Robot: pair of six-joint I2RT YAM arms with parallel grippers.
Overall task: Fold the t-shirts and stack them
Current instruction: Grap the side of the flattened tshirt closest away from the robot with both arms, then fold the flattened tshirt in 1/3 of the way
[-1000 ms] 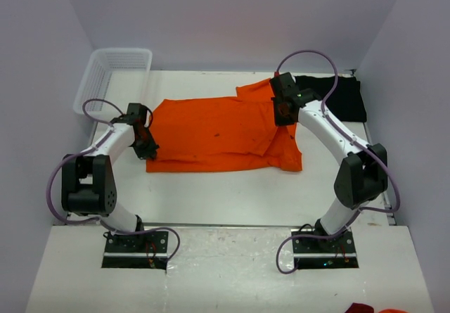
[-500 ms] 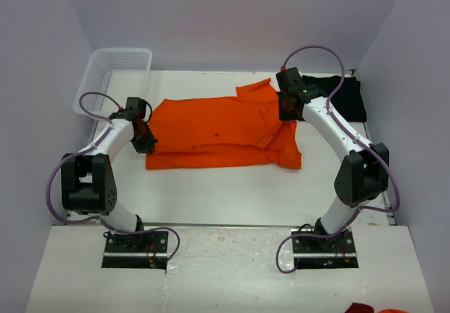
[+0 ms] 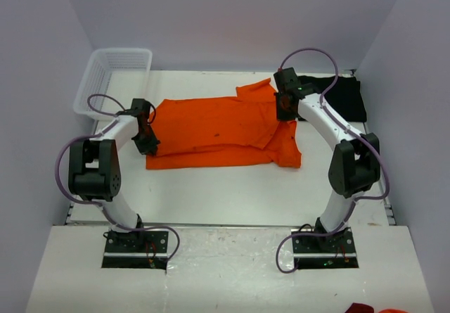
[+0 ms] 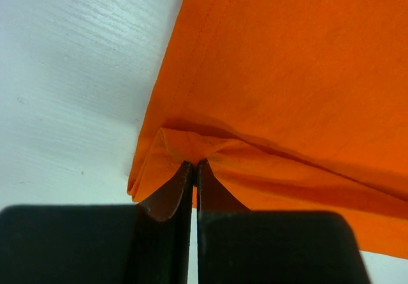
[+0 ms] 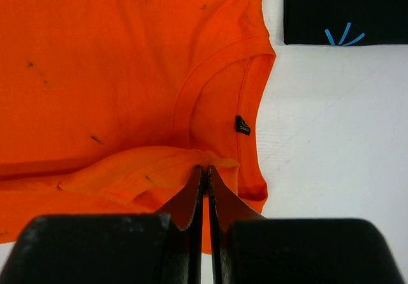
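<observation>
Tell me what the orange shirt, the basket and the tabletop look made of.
Orange shirt: soft matte cloth, likely cotton knit; it bunches into folds and shows a stitched hem and collar. Basket: white, slightly translucent plastic by the look, with mesh walls. Tabletop: white with a faint streaked grain and mild sheen, perhaps painted or laminated board; cannot tell which.

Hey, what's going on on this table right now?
Two robot arms are working on the orange t-shirt, spread on the white table. The left gripper is shut on a pinch of cloth at the shirt's left edge, and the right gripper pinches cloth near the collar. The black t-shirt lies apart at the far right, and a white mesh basket sits far left.
</observation>
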